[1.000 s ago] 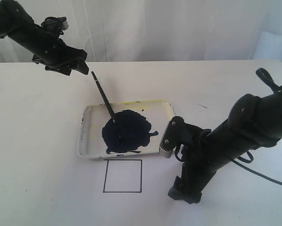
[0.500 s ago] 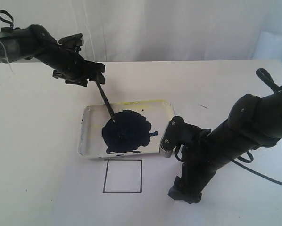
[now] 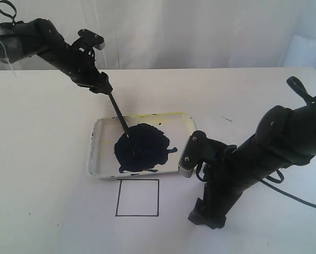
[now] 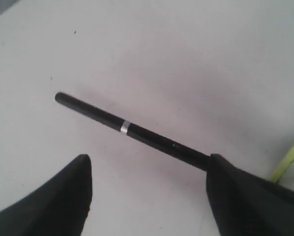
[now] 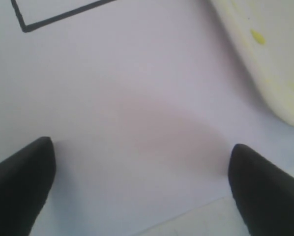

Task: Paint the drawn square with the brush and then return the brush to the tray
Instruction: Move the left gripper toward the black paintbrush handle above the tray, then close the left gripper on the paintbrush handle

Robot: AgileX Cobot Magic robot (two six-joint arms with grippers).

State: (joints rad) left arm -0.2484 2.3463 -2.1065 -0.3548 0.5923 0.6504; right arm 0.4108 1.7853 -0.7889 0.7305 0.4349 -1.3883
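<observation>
Exterior view: the tray (image 3: 96, 159) sits mid-table on the white surface (image 3: 42, 201), holding a dark blue paint blob (image 3: 145, 151). The brush (image 3: 119, 117) stands tilted, its tip in the blob and its handle rising over the tray's far rim to the left gripper (image 3: 101, 85), which is at the handle's upper end. From this view I cannot tell how its jaws stand. The drawn square (image 3: 138, 197) lies just in front of the tray, apart from it, its inside white. The right gripper (image 3: 203, 216) is low over the table, to the right of the square and near the tray's right end. Left wrist view: the left gripper (image 4: 148, 164) has its jaws spread wide. The brush (image 4: 147, 136), pale band visible, crosses the gap at a slant and disappears behind one finger (image 4: 245, 196); it is not pinched. A yellow-stained strip of the tray (image 4: 288, 158) shows at the edge. Right wrist view: the right gripper (image 5: 141, 147) has its jaws spread wide over bare white surface. A corner of the drawn square (image 5: 58, 18) and the tray's stained rim (image 5: 265, 64) lie beyond.
</observation>
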